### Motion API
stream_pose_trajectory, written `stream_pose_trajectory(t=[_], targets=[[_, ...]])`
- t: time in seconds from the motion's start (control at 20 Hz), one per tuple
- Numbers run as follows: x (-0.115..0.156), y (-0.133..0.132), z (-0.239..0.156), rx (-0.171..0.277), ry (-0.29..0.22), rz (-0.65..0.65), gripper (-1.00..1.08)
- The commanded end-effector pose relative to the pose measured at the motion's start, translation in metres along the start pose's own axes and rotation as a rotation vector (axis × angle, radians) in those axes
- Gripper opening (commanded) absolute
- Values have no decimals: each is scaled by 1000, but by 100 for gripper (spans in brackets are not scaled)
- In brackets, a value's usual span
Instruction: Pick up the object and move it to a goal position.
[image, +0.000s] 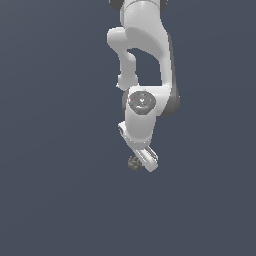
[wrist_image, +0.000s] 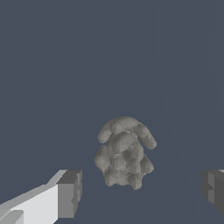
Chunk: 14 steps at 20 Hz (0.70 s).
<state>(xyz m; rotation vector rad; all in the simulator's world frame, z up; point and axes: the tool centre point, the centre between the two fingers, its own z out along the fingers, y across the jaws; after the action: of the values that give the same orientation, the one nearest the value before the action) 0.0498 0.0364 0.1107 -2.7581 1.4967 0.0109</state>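
- The white robot arm (image: 145, 75) comes down from the top edge of the exterior view, just right of centre, and bends toward the middle of the frame.
- A round grey joint cap (image: 142, 101) with a small red mark faces the camera near the centre of that view.
- The claw (image: 142, 159) sits at the arm's lower end, a little below the centre of the exterior view, and points downward.
- The ball (image: 133, 163), small, lumpy and mottled brown-grey, shows just below centre in the exterior view, at the exterior view's left of the claw's tip and partly tucked behind it.
- In the wrist view the ball (wrist_image: 124, 152) fills the middle of the frame slightly below centre, with a curved ridge over its top and a rough, speckled surface.
- Two dark grey fingertips (wrist_image: 70, 194) appear in the wrist view, one at the lower left and one at the lower right edge.
- The fingertips stand wide apart, and neither touches the ball; clear gaps of background show on both sides of it.
- The ball lies between the lines of the two fingertips but farther into the frame than their tips.
- The background (image: 50, 150) is a plain dark blue-grey everywhere in both views; whether the ball rests on a surface cannot be told.
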Motion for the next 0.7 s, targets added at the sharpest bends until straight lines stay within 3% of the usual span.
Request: stream_pose_trajectory(t=[0.0,0.65], targets=[[1,-2,2,0,3,45,100],[3,-6,6,1,7,122,100]])
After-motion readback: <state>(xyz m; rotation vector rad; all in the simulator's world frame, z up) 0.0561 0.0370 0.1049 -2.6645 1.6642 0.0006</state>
